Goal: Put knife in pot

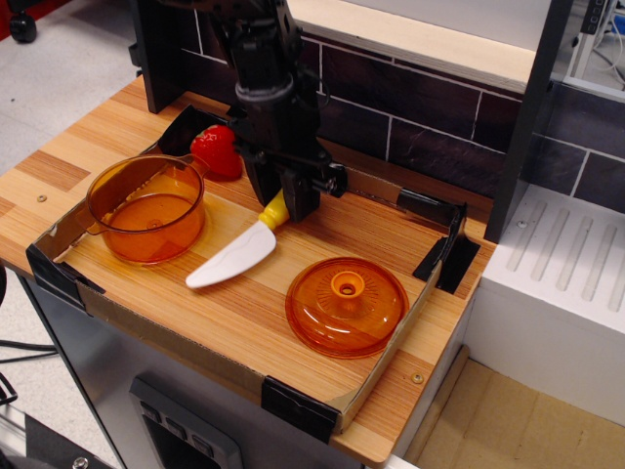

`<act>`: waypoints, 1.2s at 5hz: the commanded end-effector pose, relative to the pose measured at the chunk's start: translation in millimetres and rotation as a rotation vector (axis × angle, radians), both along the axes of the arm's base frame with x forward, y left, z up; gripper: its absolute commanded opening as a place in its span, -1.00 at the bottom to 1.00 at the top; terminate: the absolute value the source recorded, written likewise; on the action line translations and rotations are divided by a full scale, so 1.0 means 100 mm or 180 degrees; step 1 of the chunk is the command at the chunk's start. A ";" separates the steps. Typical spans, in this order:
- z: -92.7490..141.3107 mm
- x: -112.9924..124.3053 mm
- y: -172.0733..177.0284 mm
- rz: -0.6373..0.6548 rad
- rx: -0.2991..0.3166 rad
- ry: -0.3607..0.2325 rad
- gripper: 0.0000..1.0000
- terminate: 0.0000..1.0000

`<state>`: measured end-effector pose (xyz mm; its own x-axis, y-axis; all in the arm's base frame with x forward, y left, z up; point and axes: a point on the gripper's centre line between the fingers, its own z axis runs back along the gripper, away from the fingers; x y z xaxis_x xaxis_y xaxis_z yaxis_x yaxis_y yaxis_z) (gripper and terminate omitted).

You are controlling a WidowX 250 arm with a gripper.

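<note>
The knife (pixel 232 257) has a white blade that points down-left over the wooden board, its tip low near the surface. Its yellow handle (pixel 273 211) is mostly hidden between my fingers. My gripper (pixel 279 200) comes down from above at the back middle of the tray and is closed on the handle. The transparent orange pot (pixel 146 239) stands upright and empty at the left, just behind and left of the blade tip.
A domed orange lid with a knob (pixel 347 305) lies at the front right. A red strawberry (pixel 217 151) sits behind the pot, just left of the gripper. A low cardboard rim (pixel 59 269) borders the board, and a dark tiled wall stands behind.
</note>
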<state>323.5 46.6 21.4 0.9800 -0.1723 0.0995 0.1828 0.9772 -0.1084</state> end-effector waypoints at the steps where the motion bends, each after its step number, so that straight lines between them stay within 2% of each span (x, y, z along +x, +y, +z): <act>1: 0.76 0.02 0.14 0.0235 -0.0140 -0.0302 -1.00 -1.00; 2: 0.82 -0.12 0.32 0.0314 -0.0050 -0.0151 -1.00 -1.00; 3: 0.78 -0.34 0.67 0.0434 0.0008 -0.0033 -1.00 -1.00; 4: 0.63 -0.54 0.90 0.0430 0.0057 0.0028 -1.00 -1.00; 5: 0.48 -0.65 0.92 0.0340 0.0147 0.0027 -1.00 -1.00; 6: 0.41 -0.64 0.90 0.0370 0.0146 0.0091 -1.00 -1.00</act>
